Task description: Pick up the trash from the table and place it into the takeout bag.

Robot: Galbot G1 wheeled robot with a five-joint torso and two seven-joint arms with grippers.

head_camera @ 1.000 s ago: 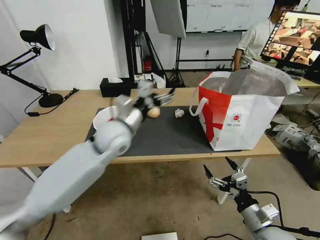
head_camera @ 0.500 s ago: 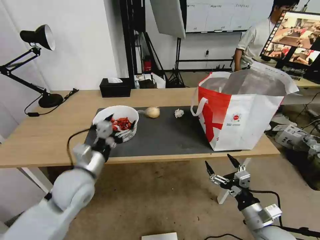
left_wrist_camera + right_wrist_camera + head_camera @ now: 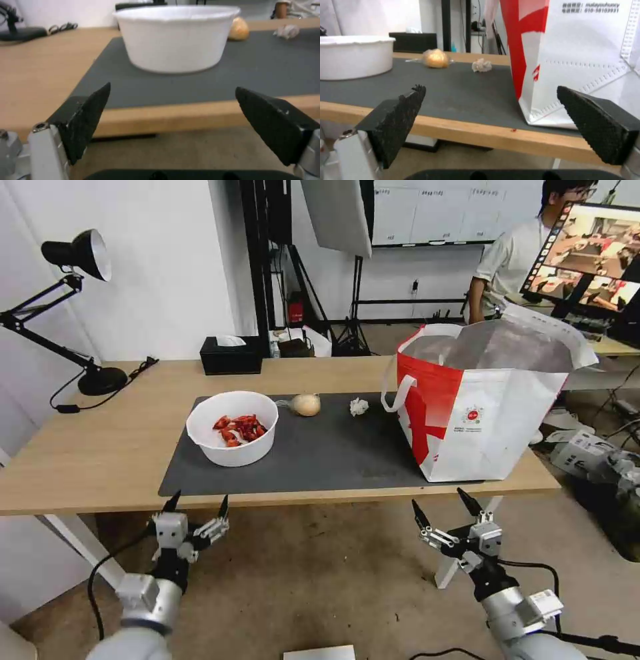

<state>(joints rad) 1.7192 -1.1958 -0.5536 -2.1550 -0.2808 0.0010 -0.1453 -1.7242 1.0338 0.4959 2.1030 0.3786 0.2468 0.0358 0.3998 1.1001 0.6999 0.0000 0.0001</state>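
since the earlier frames the left arm has pulled back off the worktop: a second ago it stretched over the mat near the beige lump, half a second ago it was by the bowl, and now the left gripper hangs in front of the worktop's edge, a little above table-top height, fingers spread apart and holding nothing. the right gripper has hardly shifted; it sits a little above table-top height in front of the worktop, before the takeout bag, likewise released and empty.

as for progress, three pieces of trash are plainly left on the dark mat. the white bowl, with red shellfish scraps inside, stands on the mat's left part. the beige wrapped lump lies just beyond and to the right of the bowl, and the small crumpled tissue rests nearer the bag, apart from it. the bag stands upright and open at the worktop's right end; what lies inside it cannot be told from here. a clear tray is nowhere on the mat, so it may already be bagged, though that is a guess. the black tissue box at the back is not trash.
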